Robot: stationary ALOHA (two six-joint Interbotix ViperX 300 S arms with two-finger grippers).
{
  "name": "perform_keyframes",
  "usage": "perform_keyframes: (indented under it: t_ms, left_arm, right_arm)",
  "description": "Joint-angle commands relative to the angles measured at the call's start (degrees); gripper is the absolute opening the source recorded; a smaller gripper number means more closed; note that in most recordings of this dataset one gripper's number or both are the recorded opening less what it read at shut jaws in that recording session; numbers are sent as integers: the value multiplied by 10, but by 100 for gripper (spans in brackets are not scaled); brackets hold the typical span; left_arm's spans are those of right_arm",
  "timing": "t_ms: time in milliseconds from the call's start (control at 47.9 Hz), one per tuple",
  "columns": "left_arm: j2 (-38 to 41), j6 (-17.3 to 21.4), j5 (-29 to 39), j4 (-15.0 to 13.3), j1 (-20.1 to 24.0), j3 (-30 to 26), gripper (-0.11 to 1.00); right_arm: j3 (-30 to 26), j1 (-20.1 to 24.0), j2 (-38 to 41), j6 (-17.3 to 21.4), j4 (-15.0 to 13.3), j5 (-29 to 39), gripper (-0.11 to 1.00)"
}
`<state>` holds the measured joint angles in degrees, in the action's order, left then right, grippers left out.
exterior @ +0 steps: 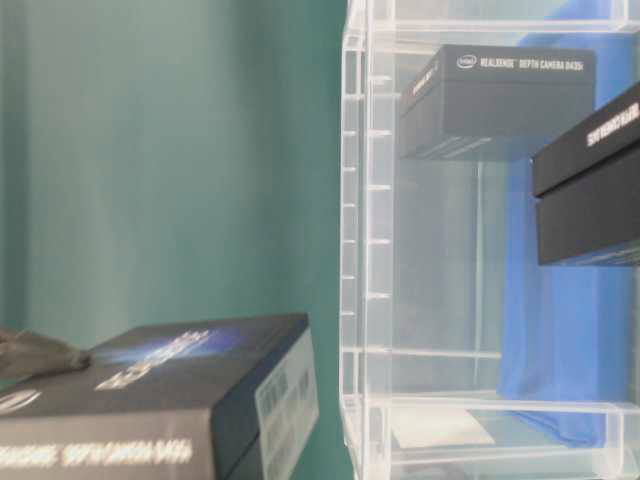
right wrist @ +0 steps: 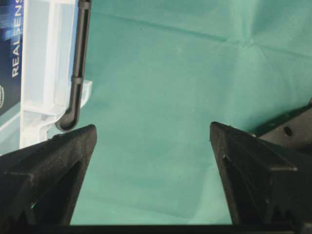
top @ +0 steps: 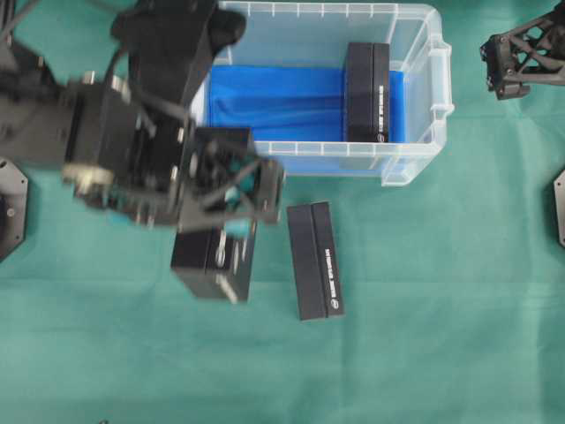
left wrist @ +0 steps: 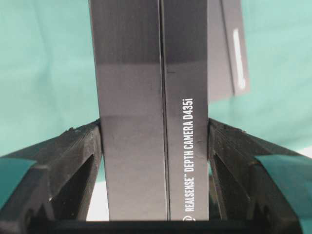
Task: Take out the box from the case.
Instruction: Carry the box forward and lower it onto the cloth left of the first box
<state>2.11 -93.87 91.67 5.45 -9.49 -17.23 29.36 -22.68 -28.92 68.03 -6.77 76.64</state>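
The clear case [top: 422, 106] with its blue cloth lining stands at the top middle, and two black boxes rest inside. My left gripper [top: 231, 231] is outside the case, in front of its near-left corner, shut on a third black box [top: 212, 265] over the green cloth. In the left wrist view both fingers [left wrist: 85, 146] press the sides of this box [left wrist: 151, 97]. A fourth black box [top: 315, 261] lies on the cloth just right of it. My right gripper [top: 521, 55] hangs open right of the case with nothing between its jaws [right wrist: 153, 131].
Green cloth [top: 441, 336] covers the table all round. The case's clear wall [exterior: 370, 250] rises at the middle of the table-level view, with the held box [exterior: 150, 400] low at the left. Black arm bases sit at the left edge [top: 9, 208] and right edge [top: 560, 205].
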Motion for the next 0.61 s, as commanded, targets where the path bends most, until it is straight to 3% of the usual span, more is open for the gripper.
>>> perform_keyframes:
  t_ms: [0,188,585]
  left_arm:
    - [-19,-28,-1,4,-25,-8,62]
    - [-18,-76,14,6,-55,-6,62]
    - [-18,-78,26,29,-57,-4,62]
  right_arm:
    - [-6,1,-5,-2,-2,0,92]
    - [-6,1,-6,-2,-2,-1,92]
    - [-5,3,-6,-1,-2,1,92]
